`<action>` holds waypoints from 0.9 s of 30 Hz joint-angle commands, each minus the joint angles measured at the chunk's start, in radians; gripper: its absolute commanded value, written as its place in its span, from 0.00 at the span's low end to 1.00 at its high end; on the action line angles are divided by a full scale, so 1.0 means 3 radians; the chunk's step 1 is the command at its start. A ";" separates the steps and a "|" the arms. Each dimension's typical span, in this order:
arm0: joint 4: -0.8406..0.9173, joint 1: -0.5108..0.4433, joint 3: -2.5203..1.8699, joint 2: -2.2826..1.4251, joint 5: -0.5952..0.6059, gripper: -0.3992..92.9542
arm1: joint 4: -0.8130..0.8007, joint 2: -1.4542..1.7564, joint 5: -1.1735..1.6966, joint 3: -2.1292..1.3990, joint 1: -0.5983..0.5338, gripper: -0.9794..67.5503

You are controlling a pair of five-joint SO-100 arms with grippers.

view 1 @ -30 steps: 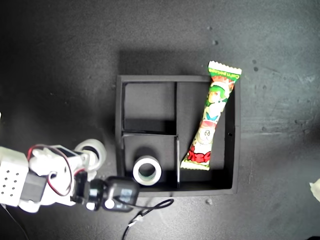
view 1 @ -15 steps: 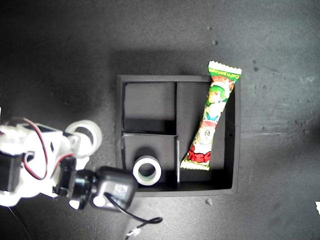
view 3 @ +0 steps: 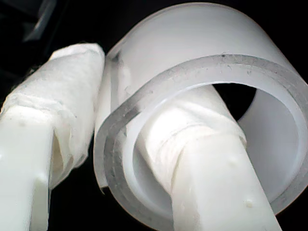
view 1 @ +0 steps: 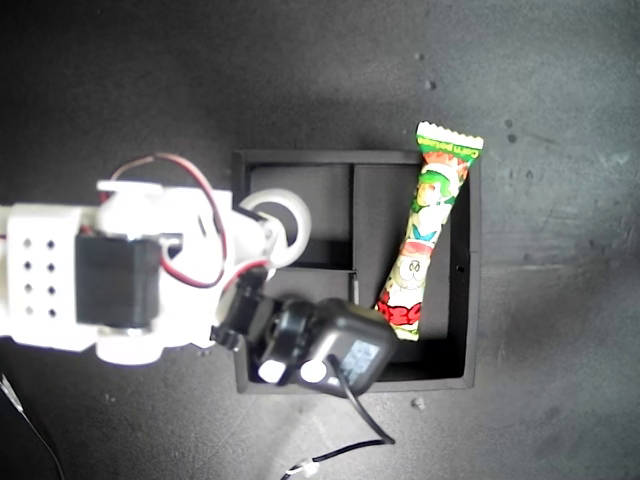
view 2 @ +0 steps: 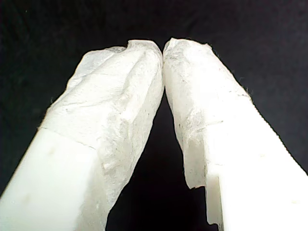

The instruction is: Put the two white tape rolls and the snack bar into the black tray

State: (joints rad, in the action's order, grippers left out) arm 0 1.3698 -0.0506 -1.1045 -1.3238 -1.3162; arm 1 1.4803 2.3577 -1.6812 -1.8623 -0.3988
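We carry a tape roll (view 1: 277, 222) over the tray (view 1: 472, 262), my second gripper (view 3: 103, 139) pinching its wall, one finger inside the ring. It hangs above the small compartment at the exterior view's upper left. The bar (view 1: 424, 232) already lies slanted in the long compartment, one end over the rim. Next, we judge: lower and release squarely. The other roll is hidden under the arm (exterior view). Only the first wrist view shows my first gripper (view 2: 163, 48), tips together, holding nothing.
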 commanded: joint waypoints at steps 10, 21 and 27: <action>0.0389 0.0077 0.0905 0.0721 -0.0051 0.01 | -0.1064 0.1130 -0.0072 -0.1846 0.0020 0.01; 0.0736 0.0056 0.1396 0.1104 -0.0164 0.13 | -0.1140 0.1217 -0.0143 -0.2035 -0.0066 0.01; 0.1560 0.0010 0.3124 0.2010 -0.0143 0.18 | -0.1140 0.1217 -0.0133 -0.2010 -0.0082 0.01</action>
State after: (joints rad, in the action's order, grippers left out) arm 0 1.7227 -0.0414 -0.5185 -0.8345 -1.3545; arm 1 1.1551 2.7090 -1.7181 -2.4789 -0.4157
